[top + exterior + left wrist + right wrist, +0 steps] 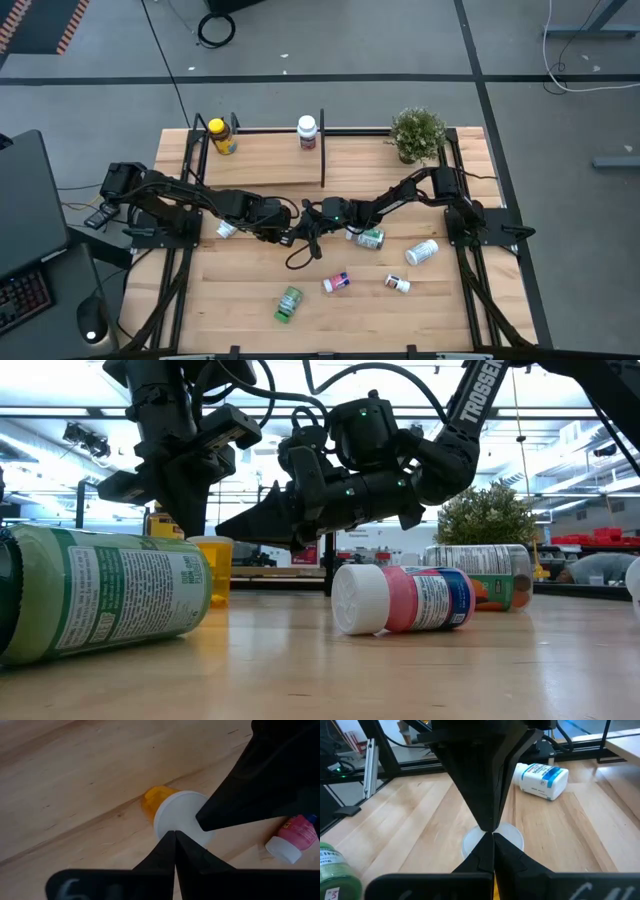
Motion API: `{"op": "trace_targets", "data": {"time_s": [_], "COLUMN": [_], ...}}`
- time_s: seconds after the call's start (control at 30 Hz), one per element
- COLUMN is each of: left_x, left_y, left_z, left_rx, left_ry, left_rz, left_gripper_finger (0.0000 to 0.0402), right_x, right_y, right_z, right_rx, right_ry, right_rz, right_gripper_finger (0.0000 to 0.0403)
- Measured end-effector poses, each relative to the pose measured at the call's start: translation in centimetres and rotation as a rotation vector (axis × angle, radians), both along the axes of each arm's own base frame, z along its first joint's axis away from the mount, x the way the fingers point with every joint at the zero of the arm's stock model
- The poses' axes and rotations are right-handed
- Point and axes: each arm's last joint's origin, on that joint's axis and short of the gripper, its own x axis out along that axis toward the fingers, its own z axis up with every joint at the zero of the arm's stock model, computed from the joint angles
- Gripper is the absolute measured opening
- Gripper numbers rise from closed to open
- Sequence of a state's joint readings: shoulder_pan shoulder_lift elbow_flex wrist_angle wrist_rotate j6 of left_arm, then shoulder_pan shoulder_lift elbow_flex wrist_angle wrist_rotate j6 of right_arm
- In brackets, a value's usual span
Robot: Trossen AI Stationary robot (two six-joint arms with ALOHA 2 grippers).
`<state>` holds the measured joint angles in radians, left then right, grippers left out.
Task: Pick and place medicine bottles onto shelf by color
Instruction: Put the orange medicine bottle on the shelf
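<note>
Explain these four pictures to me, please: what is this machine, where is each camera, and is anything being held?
It is two dark robot arms at a wooden table. One camera looks straight down, one sits at tabletop height, and one rides on each wrist. In the overhead view the left gripper and right gripper meet mid-table, both shut and holding nothing. Under them stands an amber bottle with a white cap. Two bottles, one yellow-capped and one white-capped, stand on the shelf beside a potted plant. Six more bottles lie on the table, among them a green one and a pink one.
</note>
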<state>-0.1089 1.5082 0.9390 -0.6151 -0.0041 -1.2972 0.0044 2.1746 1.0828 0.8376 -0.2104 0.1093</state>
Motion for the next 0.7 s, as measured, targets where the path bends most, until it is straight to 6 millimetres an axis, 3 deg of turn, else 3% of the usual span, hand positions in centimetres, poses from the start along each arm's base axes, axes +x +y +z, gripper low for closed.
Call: {"op": "trace_targets", "data": {"time_s": [0.53, 0.7], "left_x": [-0.01, 0.43], "left_y": [0.06, 0.00], "left_z": [0.02, -0.84], "left_rx": [0.014, 0.032], "left_ry": [-0.001, 0.029], "left_rz": [0.006, -0.022], "left_gripper_finger": [0.0012, 0.0011], "right_x": [-0.16, -0.19], "right_y": [0.53, 0.52], "right_z": [-0.41, -0.50], "right_rx": [-0.012, -0.015], "right_ry": [0.062, 0.064], "right_rz": [0.012, 0.011], "right_gripper_finger": [0.0004, 0.0004]}}
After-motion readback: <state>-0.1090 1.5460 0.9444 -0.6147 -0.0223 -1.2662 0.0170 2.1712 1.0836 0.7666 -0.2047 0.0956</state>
